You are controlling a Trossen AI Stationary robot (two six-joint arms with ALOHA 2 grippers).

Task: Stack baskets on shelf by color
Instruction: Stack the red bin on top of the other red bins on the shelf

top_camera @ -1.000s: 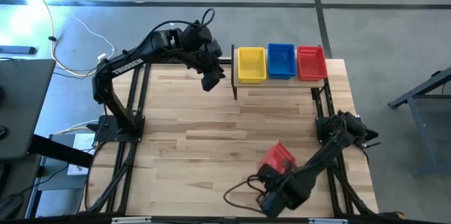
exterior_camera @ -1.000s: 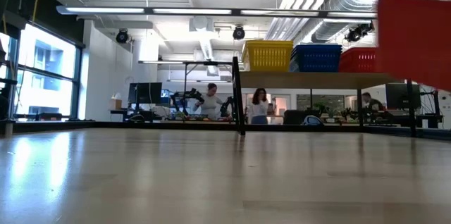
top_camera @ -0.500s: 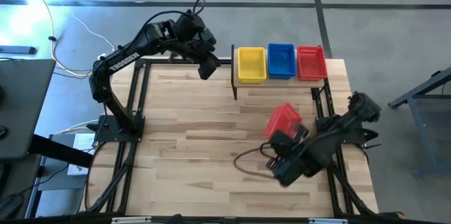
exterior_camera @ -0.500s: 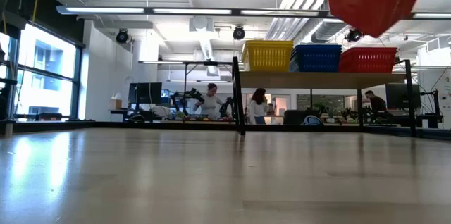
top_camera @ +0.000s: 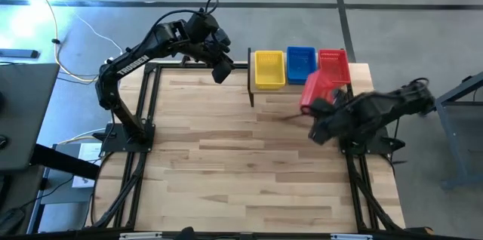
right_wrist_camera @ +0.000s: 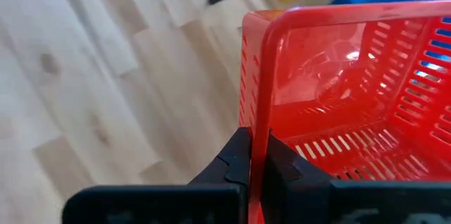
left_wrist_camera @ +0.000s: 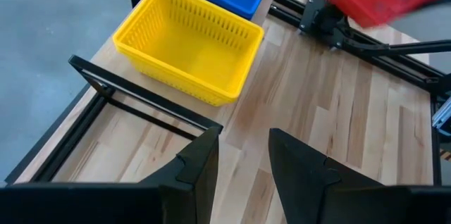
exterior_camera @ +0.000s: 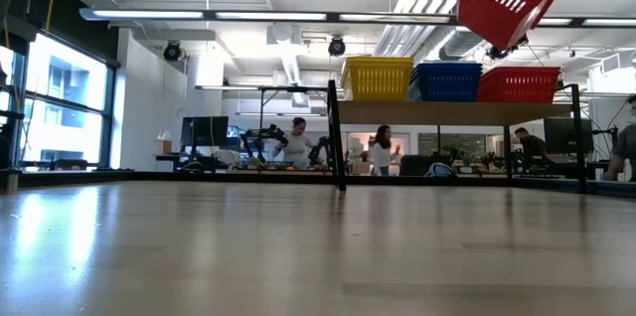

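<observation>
Butcher-block table (top_camera: 226, 164), shelf (top_camera: 298, 86) upper right holding yellow, blue, red stacks; right gripper (right_wrist_camera: 255, 155) clamped on carried red basket's (top_camera: 321, 87) rim just below them, should level it over red stack (top_camera: 334, 62); left gripper (left_wrist_camera: 243, 164), jaws apart, waits upper centre.

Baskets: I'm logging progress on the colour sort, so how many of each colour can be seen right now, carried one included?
Yellow baskets: 1, the yellow stack on the shelf
Blue baskets: 1, the blue stack on the shelf
Red baskets: 2, the red stack on the shelf, plus the carried red basket pinched by the right gripper
Total: 4; nested baskets cannot be separated.
</observation>
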